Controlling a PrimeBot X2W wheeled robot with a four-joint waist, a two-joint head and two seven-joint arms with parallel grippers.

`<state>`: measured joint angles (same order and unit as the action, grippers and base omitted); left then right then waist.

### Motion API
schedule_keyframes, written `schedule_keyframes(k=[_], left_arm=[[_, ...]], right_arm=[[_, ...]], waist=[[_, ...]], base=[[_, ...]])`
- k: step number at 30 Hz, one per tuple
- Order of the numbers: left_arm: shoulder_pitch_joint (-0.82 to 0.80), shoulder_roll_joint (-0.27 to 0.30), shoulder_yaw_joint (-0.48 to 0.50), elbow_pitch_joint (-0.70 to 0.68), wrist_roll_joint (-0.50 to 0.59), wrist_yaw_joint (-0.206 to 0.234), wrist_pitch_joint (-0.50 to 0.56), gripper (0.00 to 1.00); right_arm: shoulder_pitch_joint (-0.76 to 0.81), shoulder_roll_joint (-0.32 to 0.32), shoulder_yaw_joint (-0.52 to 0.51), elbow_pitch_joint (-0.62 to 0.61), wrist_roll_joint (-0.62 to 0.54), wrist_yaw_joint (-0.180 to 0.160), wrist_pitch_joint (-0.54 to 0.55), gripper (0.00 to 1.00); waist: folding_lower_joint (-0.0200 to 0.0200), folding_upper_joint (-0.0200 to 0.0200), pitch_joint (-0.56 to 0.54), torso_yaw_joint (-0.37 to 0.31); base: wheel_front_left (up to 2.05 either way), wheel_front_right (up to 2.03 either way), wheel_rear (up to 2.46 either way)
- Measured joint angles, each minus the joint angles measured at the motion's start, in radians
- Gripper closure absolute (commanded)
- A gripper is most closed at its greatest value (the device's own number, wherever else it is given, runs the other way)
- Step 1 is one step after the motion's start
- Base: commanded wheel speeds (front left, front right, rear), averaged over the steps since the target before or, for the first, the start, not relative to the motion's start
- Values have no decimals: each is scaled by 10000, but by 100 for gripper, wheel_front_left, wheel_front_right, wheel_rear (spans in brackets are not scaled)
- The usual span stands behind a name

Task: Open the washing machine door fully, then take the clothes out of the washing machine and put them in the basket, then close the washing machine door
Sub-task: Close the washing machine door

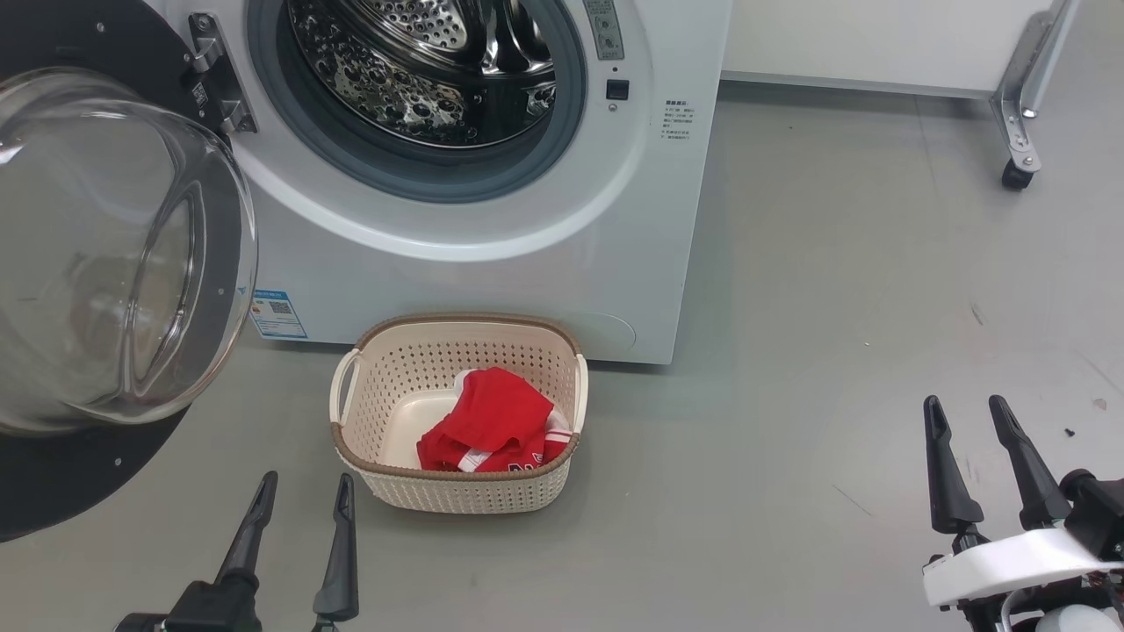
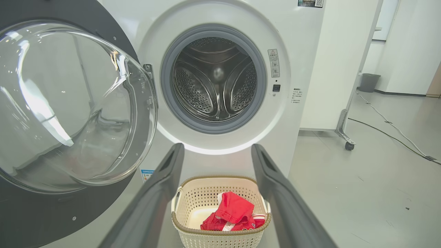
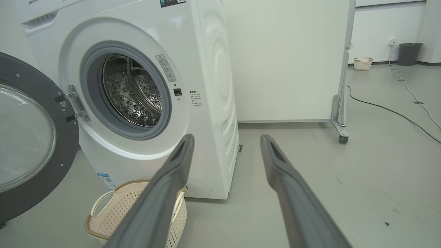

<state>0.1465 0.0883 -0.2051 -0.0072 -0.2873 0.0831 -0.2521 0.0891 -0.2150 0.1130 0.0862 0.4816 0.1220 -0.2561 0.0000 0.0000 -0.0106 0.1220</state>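
Head view, basket (image 1: 465, 493) beside left claw (image 1: 306, 481)

The left tool (image 1: 306, 480) and right tool (image 1: 966, 404) each carry two long, matte dark-grey fingers (image 2: 151, 199) tapering to narrow tips, with a shallow recess near each tip. Behind the right tool sits a glossy white curved shell (image 1: 1010, 562) with black fittings (image 1: 1098, 518)
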Motion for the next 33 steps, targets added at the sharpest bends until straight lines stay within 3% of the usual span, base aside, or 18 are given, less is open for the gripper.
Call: schedule_keyframes(k=[16,33], left_arm=[[1,-52,-96,10,8,4,0,0],[7,-138,-205,-35,151,100,0,0]], right_arm=[[5,-23,-96,-117,15,0,0,0],[26,-209,435,-520,17,0,0,0]], waist=[[0,0,100,211],[1,0,364,1424]], base=[[0,0,0],[0,0,0]])
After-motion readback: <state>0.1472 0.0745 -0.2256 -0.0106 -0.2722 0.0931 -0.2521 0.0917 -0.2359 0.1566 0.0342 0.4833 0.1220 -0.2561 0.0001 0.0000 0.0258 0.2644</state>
